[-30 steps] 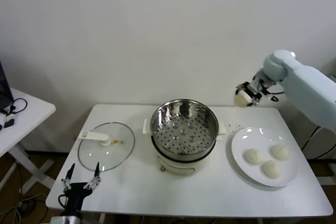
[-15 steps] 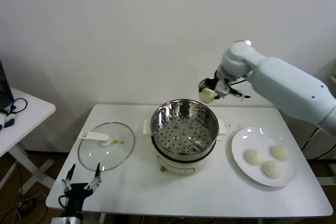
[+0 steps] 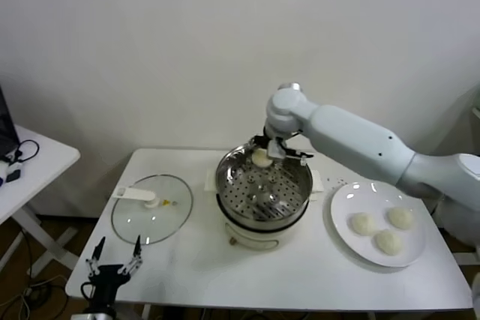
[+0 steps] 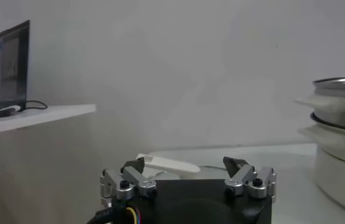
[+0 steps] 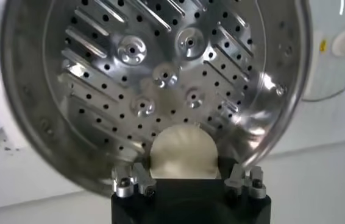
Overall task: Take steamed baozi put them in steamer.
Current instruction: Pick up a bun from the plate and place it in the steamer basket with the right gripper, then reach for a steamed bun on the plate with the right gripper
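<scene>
My right gripper [image 3: 262, 154] is shut on a cream-white baozi [image 3: 261, 157] and holds it just above the back rim of the steel steamer [image 3: 232, 187]. The right wrist view shows the baozi [image 5: 183, 152] between the fingers, over the steamer's perforated floor [image 5: 154, 79]. Three more baozi [image 3: 363, 223] [image 3: 400, 217] [image 3: 388, 241] lie on the white plate [image 3: 346, 201] to the right of the steamer. My left gripper [image 3: 114, 258] is open and parked low at the table's front left edge, far from the steamer.
The glass lid [image 3: 135, 220] lies flat on the table left of the steamer, and its white handle shows in the left wrist view [image 4: 163, 164]. A side table with a laptop [image 4: 3, 70] stands at the far left.
My right arm has swung left from above the plate to over the steamer, carrying the baozi and lowering it toward the basket. The left arm has not moved.
</scene>
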### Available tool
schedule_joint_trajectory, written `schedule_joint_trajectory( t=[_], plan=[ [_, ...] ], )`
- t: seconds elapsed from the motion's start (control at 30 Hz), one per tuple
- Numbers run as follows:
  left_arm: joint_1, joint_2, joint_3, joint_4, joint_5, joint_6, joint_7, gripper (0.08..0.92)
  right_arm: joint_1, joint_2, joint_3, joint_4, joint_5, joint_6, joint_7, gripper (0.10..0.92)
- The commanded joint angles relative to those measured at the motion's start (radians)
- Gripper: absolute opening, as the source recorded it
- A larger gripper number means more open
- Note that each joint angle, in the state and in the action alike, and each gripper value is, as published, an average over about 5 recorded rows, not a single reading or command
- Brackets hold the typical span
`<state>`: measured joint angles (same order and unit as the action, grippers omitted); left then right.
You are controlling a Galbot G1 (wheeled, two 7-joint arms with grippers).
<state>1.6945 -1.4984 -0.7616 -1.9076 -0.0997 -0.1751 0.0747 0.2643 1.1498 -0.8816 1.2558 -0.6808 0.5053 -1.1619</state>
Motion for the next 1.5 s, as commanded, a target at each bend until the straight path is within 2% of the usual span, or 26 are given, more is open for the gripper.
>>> schedule_joint_trajectory(
  t=[0.03, 0.5, 0.77, 0.93, 1.07, 1.23, 1.37, 1.5],
  plan=[
    [0.003, -0.002, 0.000, 0.003, -0.001, -0.004, -0.001, 0.823, -0.042, 0.045, -0.008, -0.043, -0.052, 0.016, 0.003, 0.712],
    [0.008, -0.005, 0.000, 0.012, -0.020, -0.004, -0.003, 0.823, -0.063, 0.045, 0.005, -0.078, -0.069, 0.021, 0.014, 0.719],
    [0.007, -0.011, 0.000, 0.012, -0.025, -0.002, -0.004, 0.823, -0.060, 0.052, 0.009, -0.087, -0.055, 0.037, 0.024, 0.814],
    [0.005, -0.009, 0.001, 0.005, -0.035, 0.006, -0.004, 0.823, -0.019, 0.014, 0.002, -0.055, 0.007, 0.039, 0.004, 0.822],
    [0.000, -0.008, 0.002, 0.000, -0.035, 0.010, -0.004, 0.823, 0.076, -0.080, -0.046, 0.034, 0.147, 0.027, -0.028, 0.823],
    [-0.008, -0.009, 0.015, 0.002, -0.029, 0.012, -0.003, 0.823, 0.259, -0.231, -0.169, 0.150, 0.410, -0.061, -0.065, 0.823],
    [-0.018, -0.009, 0.026, 0.002, -0.018, 0.018, -0.002, 0.823, 0.410, -0.349, -0.294, 0.194, 0.670, -0.213, -0.076, 0.823],
    [-0.022, -0.002, 0.031, 0.004, -0.014, 0.020, -0.001, 0.823, 0.502, -0.451, -0.403, 0.174, 0.905, -0.371, -0.080, 0.823]
  ],
)
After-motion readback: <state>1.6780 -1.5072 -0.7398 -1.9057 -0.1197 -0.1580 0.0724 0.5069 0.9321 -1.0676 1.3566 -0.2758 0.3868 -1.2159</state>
